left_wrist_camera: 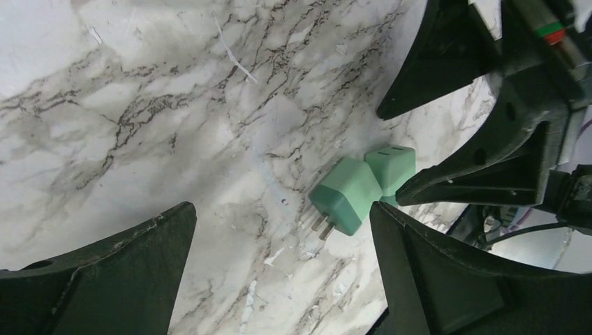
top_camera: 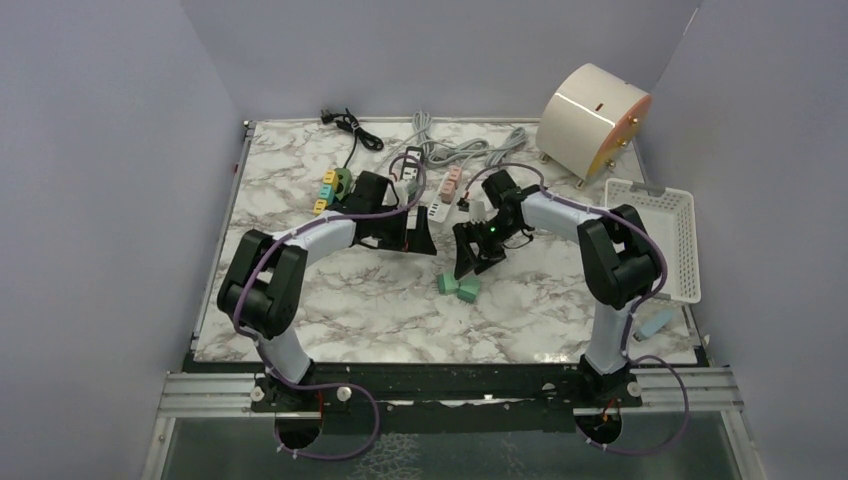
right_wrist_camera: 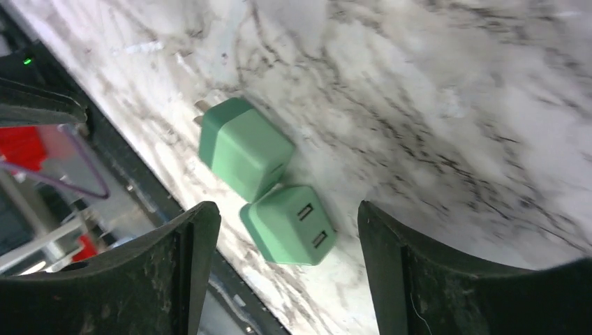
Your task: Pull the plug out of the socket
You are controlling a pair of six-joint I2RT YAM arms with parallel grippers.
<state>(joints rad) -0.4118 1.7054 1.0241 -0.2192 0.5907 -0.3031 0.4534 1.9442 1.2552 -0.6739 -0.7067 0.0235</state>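
Top external view: the green plug [top_camera: 446, 284] and socket [top_camera: 467, 290] lie side by side on the worktop [top_camera: 330, 300], in front of both arms. The right fingers [top_camera: 466, 258] hang just above and behind them and are the nearer pair. The left fingers [top_camera: 420, 238] stand a little further off to the left. Both pairs are spread and hold nothing.

Left wrist view: the left fingers [left_wrist_camera: 126, 265] are wide apart with bare worktop and the plug between them. The plug [left_wrist_camera: 347, 194] lies off towards the right-hand finger, and its prongs point down and left, away from the socket [left_wrist_camera: 391, 167], which touches its far side. The right fingers [left_wrist_camera: 482, 174] reach in beside the socket, and I cannot tell whether they brush it.

Right wrist view: the right fingers [right_wrist_camera: 412, 265] are parted and grip nothing. The socket [right_wrist_camera: 290, 223] sits low between them, clear of both, with its two slots facing up. The plug [right_wrist_camera: 244, 146] lies just beyond it, touching it corner to side, with a prong showing at its far end.

As I judge it, the prongs are out of the slots, so the pull looks done and the coming move is to close the right fingers
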